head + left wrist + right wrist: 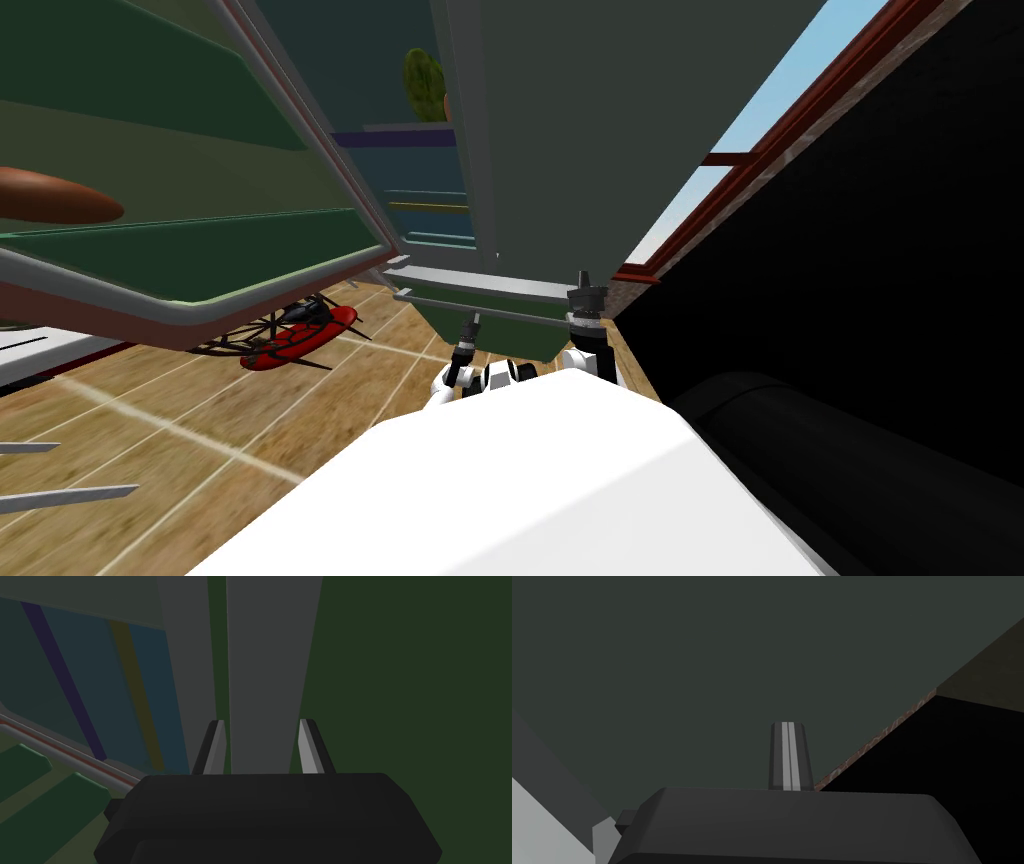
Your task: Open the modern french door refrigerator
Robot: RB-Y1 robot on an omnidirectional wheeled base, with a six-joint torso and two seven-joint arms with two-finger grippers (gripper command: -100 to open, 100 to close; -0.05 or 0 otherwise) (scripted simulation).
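A wooden floor (pixel 200 420) is seen below, and a window with a red frame (pixel 740 150) stands at the right beside a black area. The refrigerator (pixel 560 130) is directly in front. Its left door (pixel 200 250) is swung open, so that shelves are shown inside. The left end effector (pixel 262 728) is open around a grey handle bar (pixel 265 651) beside the open interior, with one finger at each side. The right end effector (pixel 787 726) is held before the dark grey right door (pixel 712 651), its fingers pressed together.
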